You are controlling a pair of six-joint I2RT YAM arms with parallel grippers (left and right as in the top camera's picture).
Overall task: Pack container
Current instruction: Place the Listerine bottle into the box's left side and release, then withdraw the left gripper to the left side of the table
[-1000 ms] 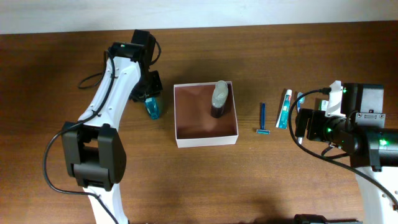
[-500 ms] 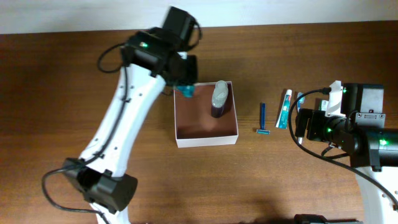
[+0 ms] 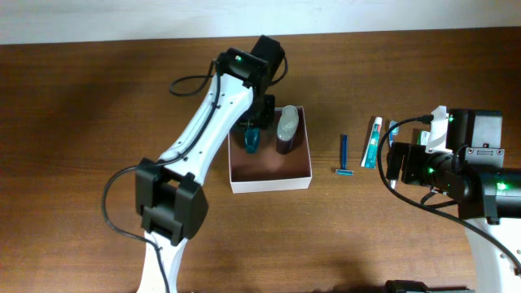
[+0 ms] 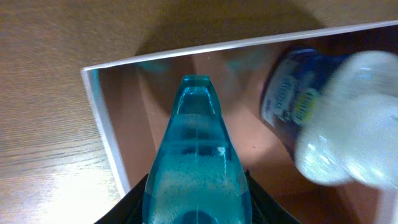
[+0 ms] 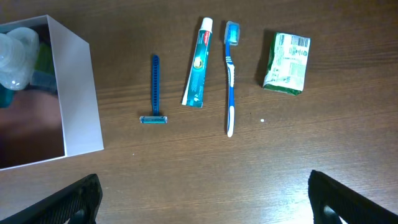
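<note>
Within the last second the left hand (image 3: 254, 130) has carried the teal bottle (image 4: 196, 155) from the desk (image 3: 98, 98) at the box's 9 o'clock, past its 11 o'clock corner, to a spot over the reddish-brown floor. The transport part of this step looks done, leaving the lowering and letting go. The hand is clenched on the bottle's upper end, and nothing shows the bottle resting on the floor yet. In the left wrist view the bottle's long axis runs from 6 to 12 o'clock, its narrow tip at 12 aimed at a white wall close to a corner. The container (image 3: 244, 182) sits mid-desk, open side up. Being square it has no long axis, and its walls lie nearly parallel to the desk's edges. A dark bottle with a clear cap (image 3: 285, 130) already stands inside just at 3 o'clock of the teal one, cap up, so the release should probably stay on the 9 o'clock side. The right hand (image 5: 205, 208) hangs released and empty above the razor (image 5: 154, 90), toothpaste tube (image 5: 197, 62), toothbrush (image 5: 229, 78) and green packet (image 5: 285, 62), all unpacked at the container's 3 o'clock.
</note>
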